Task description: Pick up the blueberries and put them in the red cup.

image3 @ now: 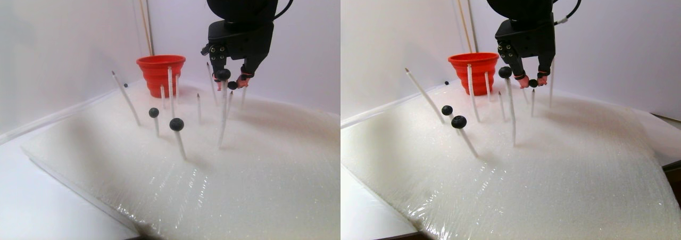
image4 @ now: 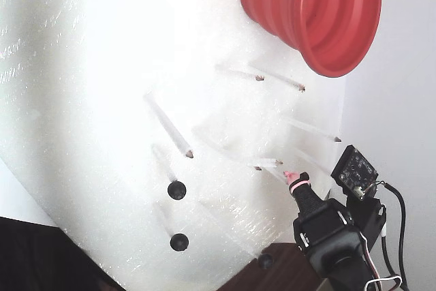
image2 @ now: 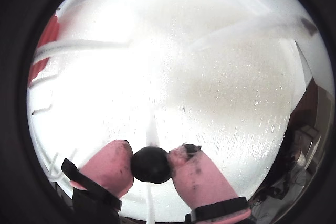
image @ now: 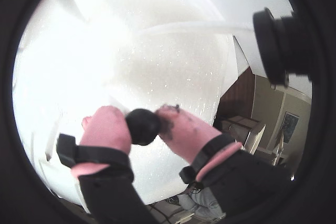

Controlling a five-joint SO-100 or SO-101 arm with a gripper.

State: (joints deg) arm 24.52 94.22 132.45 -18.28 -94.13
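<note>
A small round blue-black blueberry point(image2: 151, 164) sits pinched between the pink-padded fingertips of the black two-finger gripper point(image: 143, 125), lifted clear above the white foam sheet point(image3: 239, 165), presumably for carrying. The ribbed red-orange cup point(image3: 160, 72) stands at the back, left of centre, in the stereo pair view. Nearer left, other blueberries point(image3: 176, 124) remain impaled on thin white pointed sticks point(image3: 122, 95), which hold them up for plucking.

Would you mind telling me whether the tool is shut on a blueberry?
Shut: in both wrist views the tool pinches a blueberry between pink fingertips.
</note>
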